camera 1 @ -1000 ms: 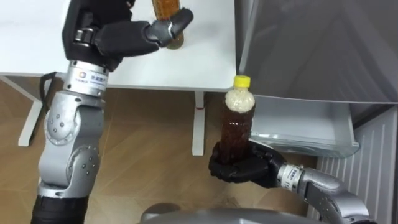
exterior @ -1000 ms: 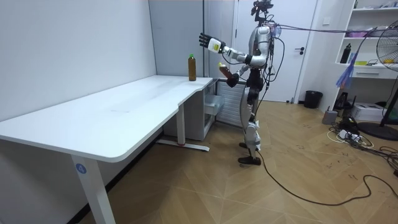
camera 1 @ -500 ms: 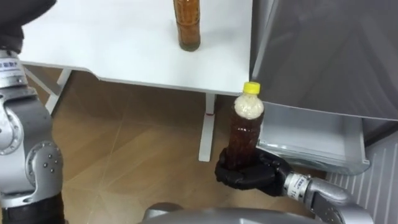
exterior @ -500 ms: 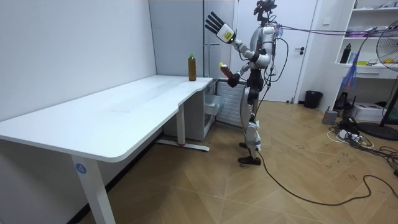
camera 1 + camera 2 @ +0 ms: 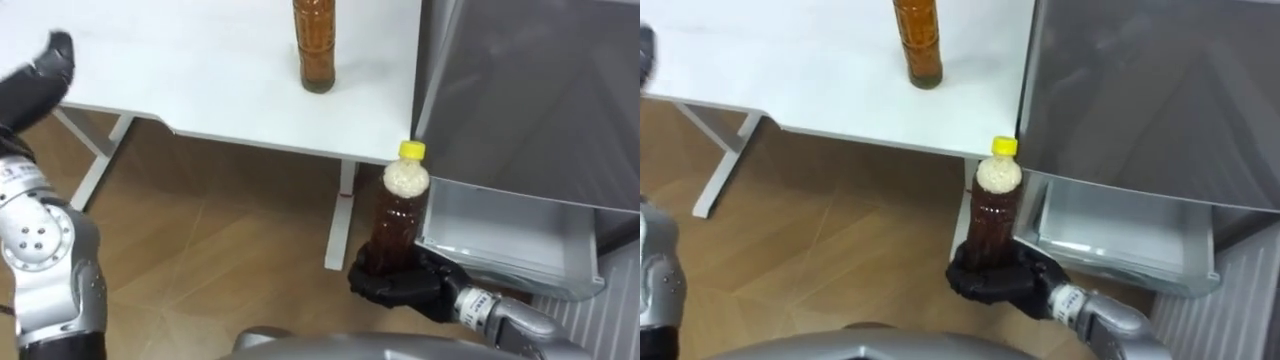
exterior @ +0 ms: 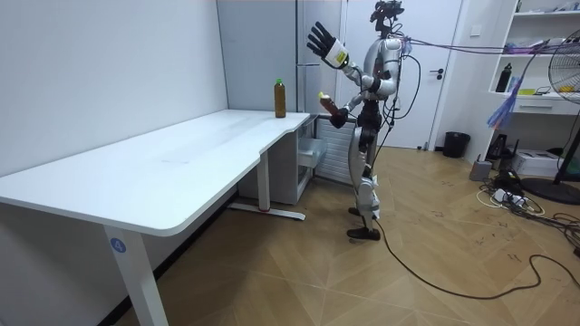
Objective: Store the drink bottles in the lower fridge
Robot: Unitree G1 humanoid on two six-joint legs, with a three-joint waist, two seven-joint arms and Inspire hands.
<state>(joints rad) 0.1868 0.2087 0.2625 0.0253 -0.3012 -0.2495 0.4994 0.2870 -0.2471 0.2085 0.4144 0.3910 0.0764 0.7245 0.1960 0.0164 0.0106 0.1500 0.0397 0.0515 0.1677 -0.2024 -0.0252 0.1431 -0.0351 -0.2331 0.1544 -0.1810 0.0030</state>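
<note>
The right robot hand (image 5: pixel 392 285) is curled tight around the base of the yellow-capped bottle (image 5: pixel 399 215) and holds it upright, low in the scene above the wood floor (image 5: pixel 220 260). The bottle's brown drink and pale upper part show just left of the open lower fridge drawer (image 5: pixel 505 228), against the drawer's left edge. That grasp is as it was half a second ago, and the bottle sits at the same height beside the drawer.

The left robot hand (image 5: pixel 40 72) has changed. A second ago it was open and empty in the air above the white counter (image 5: pixel 190 60). Half a second ago it was lifted high and away. Now it is a little lower, with its fingers straight and spread and nothing in it, well to the left of that bottle. In the room view the same hand (image 6: pixel 322 41) is raised above shoulder height, palm turned toward the counter.

The second bottle stands upright and alone near the counter's right far corner, untouched, close to the grey fridge door (image 5: pixel 530 90). It has not moved on the counter. Its small drift to the right in the eye views is shared by the counter edge and the fridge, so the head camera has shifted.

In the room view the robot stands upright at the counter's far end, facing the fridge drawer, in the same spot as before.
</note>
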